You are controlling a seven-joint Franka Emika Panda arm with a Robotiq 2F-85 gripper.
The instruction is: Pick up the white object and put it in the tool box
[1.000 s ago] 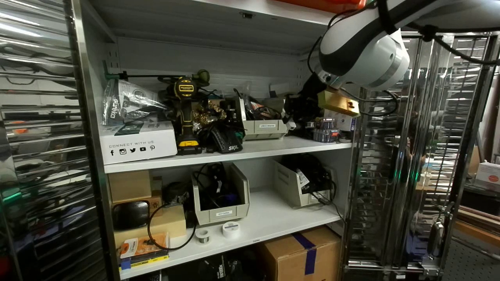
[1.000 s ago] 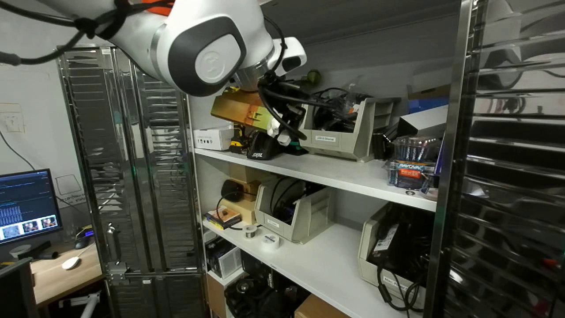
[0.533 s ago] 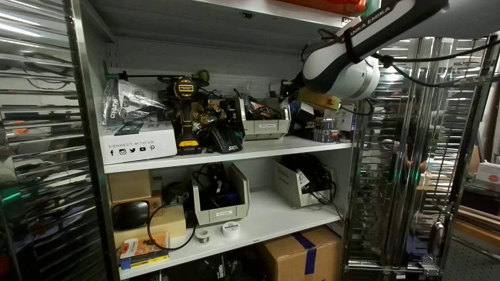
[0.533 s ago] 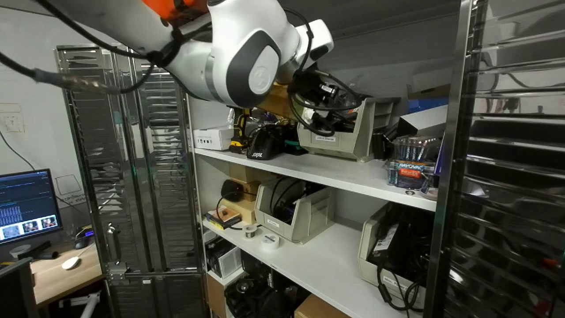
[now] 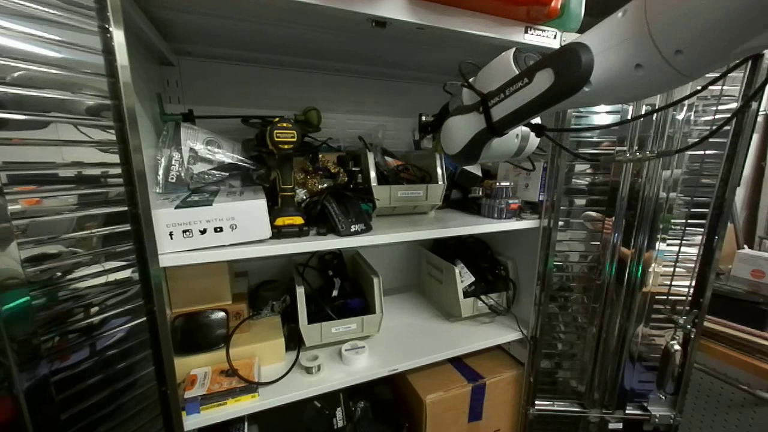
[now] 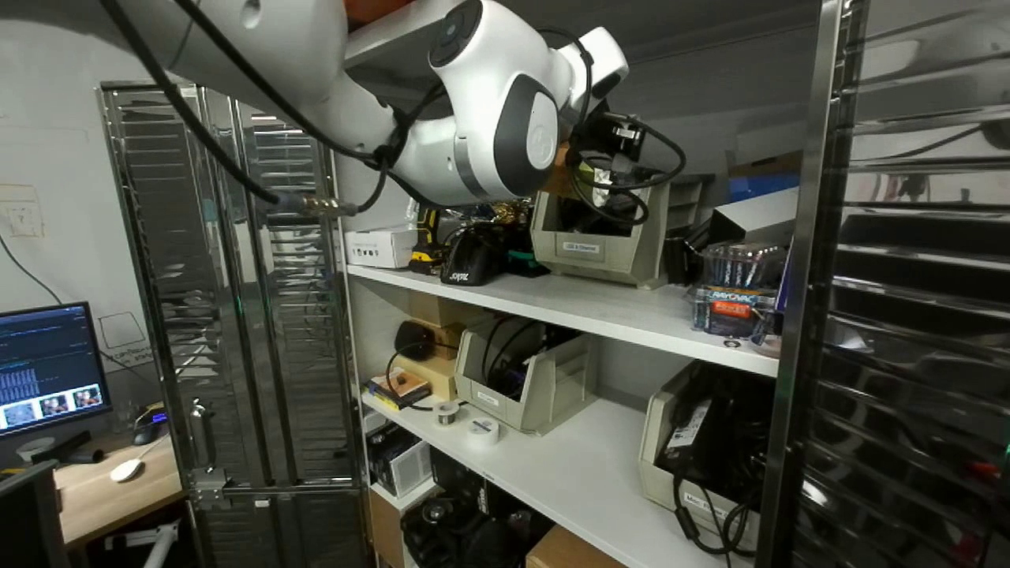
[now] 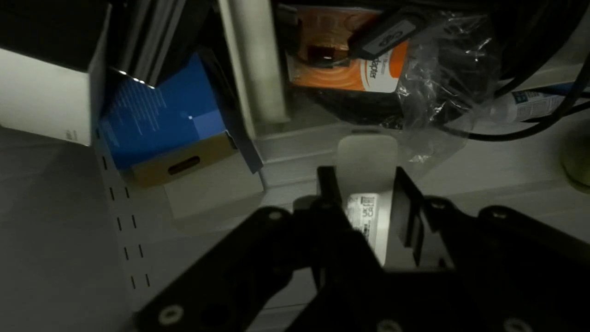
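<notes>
White object: gripped in the claw, whose fingers stand narrowed to its width, above the upper surface and near the upper grey bin. The wrist view alone resolves its smooth rounded end and printed label, lettering blurred; it also shows crinkled clear plastic and an orange card legible in part as "dapter". In an exterior view the arm hides much of the claw, and "CONNECT WITH US" marks the white carton. In an exterior view "RAYOVAC" marks the battery pack; a glossy, ribbed door stands near it.
</notes>
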